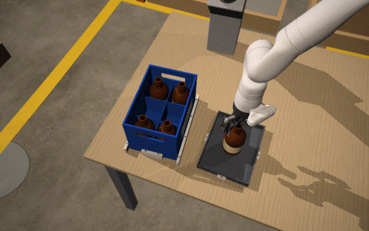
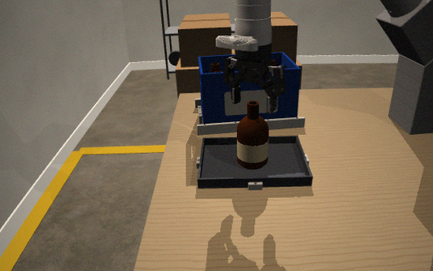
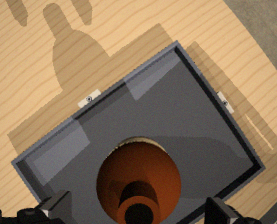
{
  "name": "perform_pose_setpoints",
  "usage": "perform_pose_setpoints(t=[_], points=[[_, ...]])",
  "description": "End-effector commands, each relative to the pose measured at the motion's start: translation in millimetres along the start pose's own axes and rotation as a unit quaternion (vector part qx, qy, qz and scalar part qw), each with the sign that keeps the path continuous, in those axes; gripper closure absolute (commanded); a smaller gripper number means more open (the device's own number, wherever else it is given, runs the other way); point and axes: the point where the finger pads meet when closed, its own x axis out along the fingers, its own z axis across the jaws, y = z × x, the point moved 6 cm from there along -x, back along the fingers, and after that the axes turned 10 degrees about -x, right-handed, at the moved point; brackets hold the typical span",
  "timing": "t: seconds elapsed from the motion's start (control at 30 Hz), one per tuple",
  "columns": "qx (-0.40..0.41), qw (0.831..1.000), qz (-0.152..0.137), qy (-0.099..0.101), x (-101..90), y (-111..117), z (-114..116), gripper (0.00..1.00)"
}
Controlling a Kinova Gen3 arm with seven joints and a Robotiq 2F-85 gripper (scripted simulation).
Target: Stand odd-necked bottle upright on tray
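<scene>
A brown bottle point(image 1: 235, 138) point(image 2: 253, 134) point(image 3: 134, 172) with a cream label stands upright on the dark tray point(image 1: 211, 158) point(image 2: 217, 163) point(image 3: 189, 112). My gripper point(image 1: 232, 125) point(image 2: 253, 101) point(image 3: 138, 210) is open, with nothing held. Its fingertips are spread wide on either side of the bottle's mouth, at about its height or a little above. In the blue crate point(image 1: 168, 148) point(image 2: 212, 98), two brown bottles point(image 1: 158, 90) point(image 1: 181, 94) stand at the far end and two more point(image 1: 143, 123) point(image 1: 167, 128) at the near end. The middle compartments show no bottle. Small neck differences cannot be told.
White strips point(image 1: 188, 129) point(image 2: 252, 126) lie along the crate's foot, and small white blocks point(image 1: 221, 177) point(image 2: 255, 185) point(image 3: 89, 99) sit against the tray. The crate stands close beside the tray. A grey pedestal point(image 1: 225, 33) point(image 2: 417, 94) stands on the wooden table point(image 1: 282, 208) point(image 2: 350, 220).
</scene>
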Motion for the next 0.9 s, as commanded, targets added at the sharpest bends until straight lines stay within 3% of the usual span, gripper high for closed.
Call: perform_pose_setpoints(t=[0.0,0.53,0.87], points=[[0.0,1.0,0.0,0.0,-0.5,0.3,0.0,0.0],[0.0,1.0,0.0,0.0,-19.9,0.3,0.0,0.0],[0.0,1.0,0.001,0.0,-48.0,0.2,0.0,0.0]])
